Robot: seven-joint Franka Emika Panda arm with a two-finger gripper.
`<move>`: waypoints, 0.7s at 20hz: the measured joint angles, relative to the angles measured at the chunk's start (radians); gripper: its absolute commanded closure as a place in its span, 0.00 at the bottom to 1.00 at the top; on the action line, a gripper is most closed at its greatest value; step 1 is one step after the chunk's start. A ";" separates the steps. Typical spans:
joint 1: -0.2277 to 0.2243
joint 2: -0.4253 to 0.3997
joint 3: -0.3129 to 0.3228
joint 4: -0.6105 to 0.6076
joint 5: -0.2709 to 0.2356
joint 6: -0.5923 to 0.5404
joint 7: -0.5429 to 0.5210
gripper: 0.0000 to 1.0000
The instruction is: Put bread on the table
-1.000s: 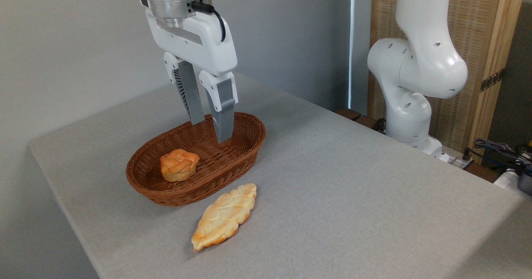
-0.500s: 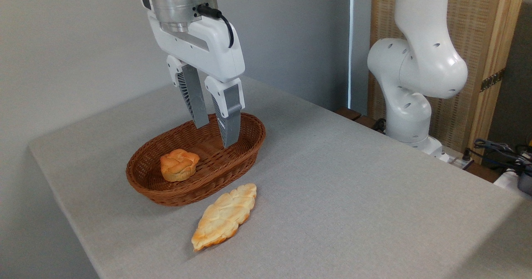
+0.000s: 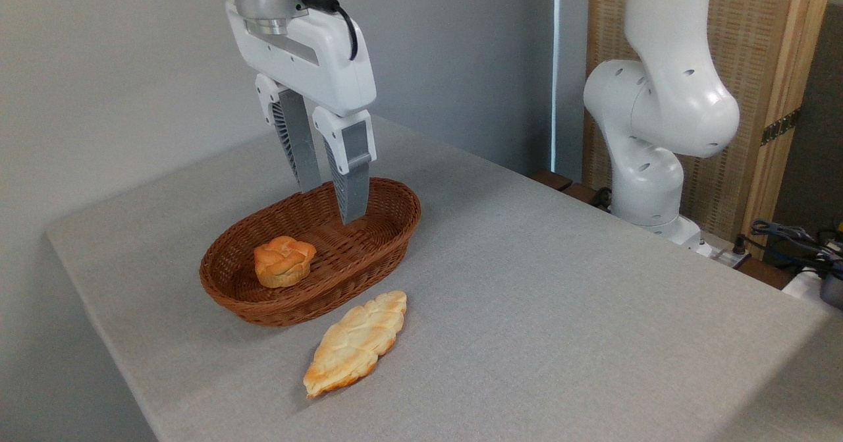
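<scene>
Bread (image 3: pixel 355 342) lying flat on the table (image 3: pixel 560 297), just in front of the basket (image 3: pixel 395 241) and clear of its rim. Small bun (image 3: pixel 284 261) sitting inside the basket. Gripper (image 3: pixel 332 201) hanging above the basket's far end, fingers wide apart, holding nothing.

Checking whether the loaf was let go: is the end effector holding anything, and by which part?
Nothing. The end effector hangs open and empty over the basket; the bread lies on the table.
</scene>
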 measured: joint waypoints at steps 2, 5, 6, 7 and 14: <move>-0.009 0.001 -0.003 0.000 -0.001 -0.001 0.009 0.00; -0.015 0.004 -0.017 0.000 -0.001 -0.002 0.009 0.00; -0.015 0.006 -0.019 0.000 -0.001 -0.002 0.009 0.00; -0.015 0.007 -0.020 0.000 -0.001 -0.002 0.009 0.00; -0.012 0.009 -0.020 0.000 -0.001 -0.002 -0.032 0.00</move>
